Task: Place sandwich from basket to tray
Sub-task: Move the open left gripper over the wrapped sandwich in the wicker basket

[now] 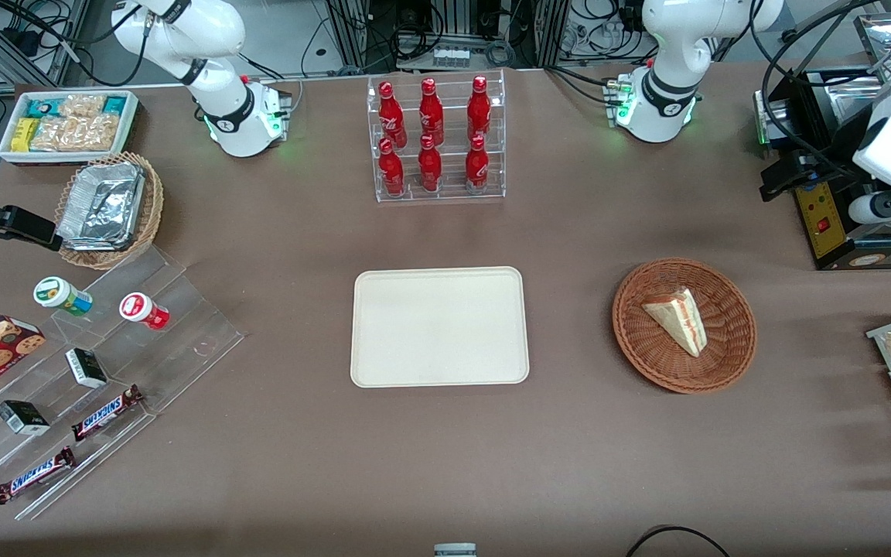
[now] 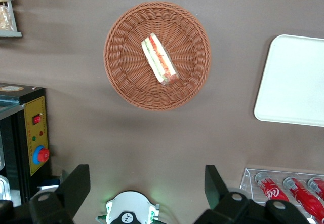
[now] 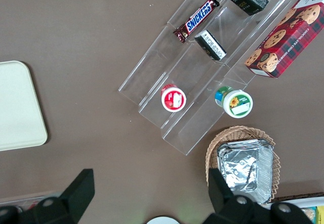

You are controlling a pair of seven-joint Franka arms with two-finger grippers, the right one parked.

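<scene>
**A:** How is the tool (image 2: 147, 188) seen?

**B:** Two dark, wedge-shaped fingers (image 2: 76, 183) are spread wide apart, and nothing is gripped between them. The tool is held high above the bench (image 1: 445, 464), with the basket (image 2: 124, 82) seen below it.

**A:** What is found in the basket?

**B:** The basket is a round, shallow bowl of reddish-brown wicker, woven in tight rings. The sandwich (image 2: 158, 60) is laid inside it, near the middle: a triangular wedge of pale soft bread, with red and green filling shown in stripes along the cut edge.

**A:** And the tray?

**B:** The tray (image 1: 439, 326) is a flat, smooth, cream-beige rectangle with rounded corners and a low rim. It is set beside the basket, well apart from it, toward the parked arm's end. Nothing is laid on it.

**A:** What else is carried by the bench?

**B:** The bench is covered in a matte brown cloth. A clear tiered rack (image 1: 439, 139) of glossy red bottles is placed farther from the front camera than the tray. A black box with a yellow panel (image 1: 821, 219) and red buttons is placed near the basket.
</scene>
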